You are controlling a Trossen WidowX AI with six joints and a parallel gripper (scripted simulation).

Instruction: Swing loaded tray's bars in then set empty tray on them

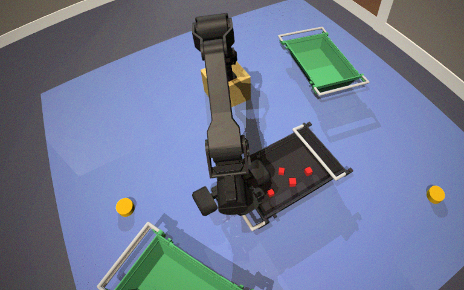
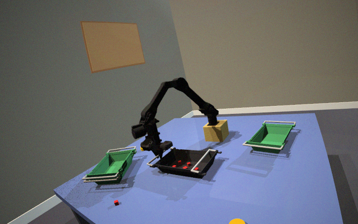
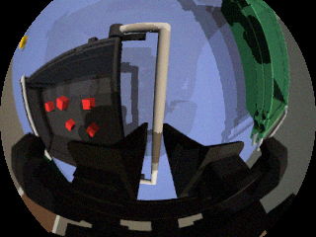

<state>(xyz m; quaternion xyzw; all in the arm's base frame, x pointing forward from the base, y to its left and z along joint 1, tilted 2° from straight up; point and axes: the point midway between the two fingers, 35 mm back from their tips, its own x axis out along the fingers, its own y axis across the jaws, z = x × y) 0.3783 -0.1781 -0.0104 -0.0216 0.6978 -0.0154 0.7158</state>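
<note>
The black tray [image 1: 290,161] [image 2: 182,172] [image 3: 104,89] holds several red blocks [image 1: 292,182] [image 2: 185,167] [image 3: 62,103]. Its right bar [image 1: 316,153] [image 2: 201,160] lies in across the top. Its left bar [image 1: 248,222] [image 2: 152,160] [image 3: 160,74] is swung out beyond the end. My gripper [image 2: 160,157] [image 3: 154,126] is a little open, its fingertips on either side of the left bar in the wrist view, with gaps beside it. The arm hides the fingertips in the top view. One green tray [image 1: 325,64] [image 2: 274,136] stands empty at the right. Another green tray [image 1: 171,266] [image 2: 113,164] [image 3: 276,59] is at the left.
A tan base block [image 1: 241,93] [image 2: 217,133] carries the arm. Yellow discs [image 1: 124,206] [image 1: 435,194] lie left and right of the black tray. A loose red block [image 2: 116,202] lies near the table edge. The left green tray shows two bars at its near end.
</note>
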